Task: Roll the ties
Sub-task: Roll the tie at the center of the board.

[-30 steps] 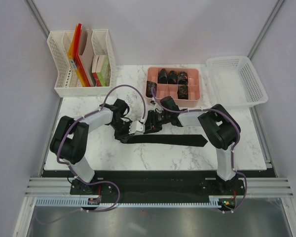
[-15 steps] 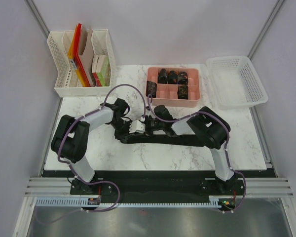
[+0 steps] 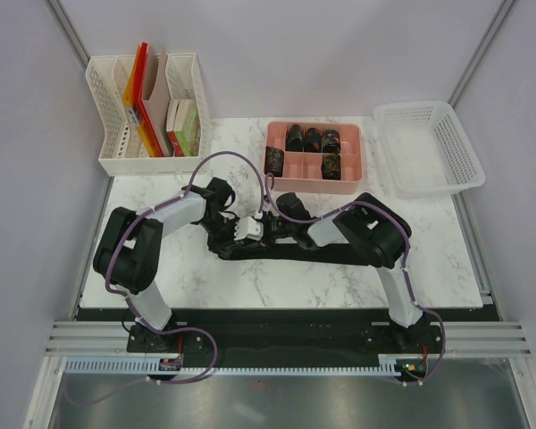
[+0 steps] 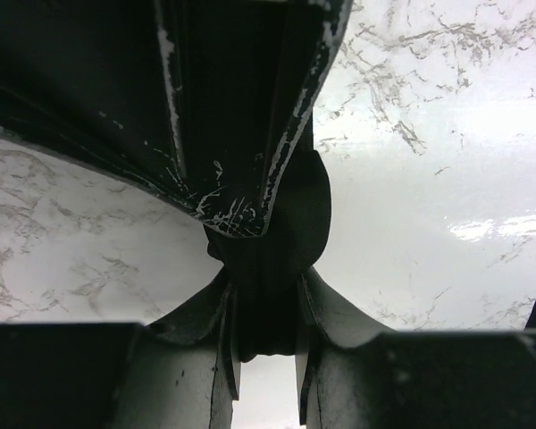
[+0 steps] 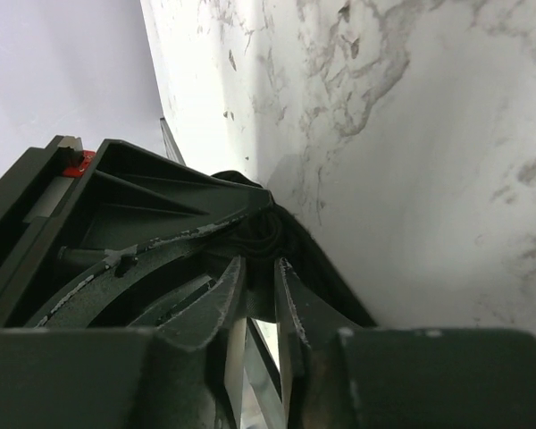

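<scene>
A: Where is the tie point(image 3: 290, 253) lying?

B: On the marble table point(image 3: 250, 290), on the near side of the pink tray point(image 3: 314, 188). It is a long dark strip stretched flat, roughly parallel to the tray's near wall, and its right part passes under the right arm.

A: And the grippers?

B: Both are at the strip's left end, near of the tray's left corner and almost touching each other. The left gripper point(image 3: 243, 234) reaches in from the side away from the tray's middle, and the right gripper point(image 3: 272, 230) from the other side.

A: Is the left one gripping anything?

B: Yes. In the left wrist view its fingers point(image 4: 326, 308) are drawn close together with a bunched fold of dark fabric pinched between them.

A: The right one?

B: Much the same. In its wrist view the fingers point(image 5: 290, 290) leave only a thin gap, and gathered tie cloth sits at their tips, so it is clamped on the same end.

A: What is in the tray?

B: Rolled ties point(image 3: 312, 138), five dark coils. Three are in the far row, one is in the near right compartment, and one is at the left end.

A: Anything beside it?

B: A white basket point(image 3: 429, 147) just to the tray's right and a file organizer point(image 3: 147, 116) to its left.
</scene>
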`<state>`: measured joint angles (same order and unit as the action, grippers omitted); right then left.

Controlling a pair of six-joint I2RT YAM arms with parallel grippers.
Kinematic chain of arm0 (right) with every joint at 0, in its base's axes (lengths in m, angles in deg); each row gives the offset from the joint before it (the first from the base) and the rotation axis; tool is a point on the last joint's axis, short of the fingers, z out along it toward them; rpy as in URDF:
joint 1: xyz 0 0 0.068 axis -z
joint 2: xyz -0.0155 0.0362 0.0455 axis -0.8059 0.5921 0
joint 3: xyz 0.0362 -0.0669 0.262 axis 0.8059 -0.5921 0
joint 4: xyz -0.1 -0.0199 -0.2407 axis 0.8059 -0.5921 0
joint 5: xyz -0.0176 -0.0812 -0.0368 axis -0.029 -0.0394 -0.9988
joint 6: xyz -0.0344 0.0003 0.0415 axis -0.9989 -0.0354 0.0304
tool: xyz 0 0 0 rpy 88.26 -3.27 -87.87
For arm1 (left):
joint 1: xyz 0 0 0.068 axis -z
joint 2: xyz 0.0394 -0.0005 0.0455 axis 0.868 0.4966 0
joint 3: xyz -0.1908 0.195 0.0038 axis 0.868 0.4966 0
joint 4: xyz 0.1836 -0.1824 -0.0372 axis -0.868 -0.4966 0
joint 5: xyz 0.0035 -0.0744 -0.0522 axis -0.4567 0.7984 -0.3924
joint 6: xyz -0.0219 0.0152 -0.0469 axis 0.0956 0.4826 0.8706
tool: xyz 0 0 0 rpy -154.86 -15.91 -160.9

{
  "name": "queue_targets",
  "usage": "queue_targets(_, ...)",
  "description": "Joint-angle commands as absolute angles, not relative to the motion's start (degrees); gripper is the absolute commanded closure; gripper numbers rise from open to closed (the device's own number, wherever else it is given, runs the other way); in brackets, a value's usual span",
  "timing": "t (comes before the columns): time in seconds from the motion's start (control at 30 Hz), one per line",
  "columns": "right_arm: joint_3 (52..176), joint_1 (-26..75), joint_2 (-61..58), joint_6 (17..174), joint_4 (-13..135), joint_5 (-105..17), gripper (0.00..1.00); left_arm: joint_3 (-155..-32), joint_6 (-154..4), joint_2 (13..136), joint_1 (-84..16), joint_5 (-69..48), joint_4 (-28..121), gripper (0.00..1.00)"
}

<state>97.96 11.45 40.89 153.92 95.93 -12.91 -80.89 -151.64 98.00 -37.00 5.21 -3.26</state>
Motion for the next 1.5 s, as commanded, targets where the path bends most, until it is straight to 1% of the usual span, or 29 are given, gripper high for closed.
queue_targets(0.0, 99.2, 10.7, 41.8, 152.9, 96.0, -12.4, 0.86, -81.1, -148.2, 100.3, -37.1, 4.8, -6.2, 0.72)
queue_targets(0.07, 99.5, 11.2, 40.5, 152.0, 95.3, -12.3, 0.94, -81.1, -147.8, 100.3, -37.1, 4.9, -6.2, 0.72)
queue_targets(0.13, 99.6, 11.3, 39.5, 151.8, 95.3, -12.3, 0.99, -81.2, -147.7, 100.3, -37.1, 4.9, -6.1, 0.73)
queue_targets(0.17, 100.0, 11.4, 38.7, 151.8, 94.9, -12.2, 0.99, -81.2, -147.7, 100.3, -37.1, 4.8, -6.1, 0.73)
queue_targets(0.3, 100.4, 11.4, 37.0, 153.9, 92.8, -12.1, 0.66, -81.3, -147.7, 100.2, -37.1, 4.6, -6.0, 0.73)
queue_targets(0.33, 100.1, 11.5, 36.7, 154.0, 91.0, -12.3, 0.64, -81.3, -147.7, 100.2, -37.1, 4.6, -6.0, 0.73)
queue_targets(0.43, 98.4, 11.4, 35.8, 154.6, 89.4, -13.3, 0.64, -81.5, -147.7, 100.2, -37.1, 4.6, -5.8, 0.73)
queue_targets(0.57, 96.6, 11.4, 36.2, 156.2, 91.0, -13.4, 0.64, -81.4, -147.5, 100.1, -37.2, 4.6, -5.7, 0.73)
queue_targets(0.63, 96.5, 11.4, 36.4, 156.2, 90.8, -13.1, 0.64, -81.2, -147.6, 100.1, -37.2, 4.5, -5.6, 0.73)
queue_targets(0.77, 96.2, 10.9, 36.2, 156.9, 91.2, -13.4, 0.6, -81.2, -147.6, 100.1, -37.2, 4.4, -5.6, 0.73)
queue_targets(1.03, 97.6, 10.6, 38.5, 156.9, 93.8, -14.0, 0.6, -80.6, -147.8, 99.7, -37.2, 4.6, -5.6, 0.72)
queue_targets(1.1, 97.5, 10.6, 38.6, 156.7, 94.1, -14.0, 0.67, -80.7, -147.8, 99.7, -37.2, 4.6, -5.6, 0.71)
queue_targets(1.13, 97.4, 10.5, 38.7, 156.6, 94.3, -13.8, 0.73, -80.9, -147.7, 99.8, -37.2, 4.6, -5.5, 0.71)
queue_targets(1.17, 97.2, 10.5, 38.7, 156.3, 94.5, -13.4, 0.89, -81.0, -147.6, 99.8, -37.3, 4.7, -5.6, 0.69)
queue_targets(1.2, 96.7, 10.6, 38.8, 155.8, 94.2, -13.2, 0.98, -81.2, -147.1, 99.8, -37.5, 5.0, -5.6, 0.67)
queue_targets(1.23, 96.4, 11.2, 39.0, 155.5, 93.7, -13.0, 1.0, -81.5, -147.0, 99.5, -37.6, 5.4, -5.6, 0.63)
queue_targets(1.3, 94.9, 12.1, 39.0, 155.0, 93.8, -12.0, 1.0, -81.4, -147.6, 98.6, -39.0, 7.3, -5.6, 0.57)
queue_targets(1.33, 94.7, 13.2, 39.0, 153.0, 92.7, -11.5, 1.0, -81.5, -147.5, 97.8, -39.7, 8.0, -5.6, 0.51)
queue_targets(1.47, 94.7, 14.3, 39.1, 148.4, 88.6, -10.6, 1.0, -82.1, -147.8, 96.8, -42.6, 10.6, -5.7, 0.44)
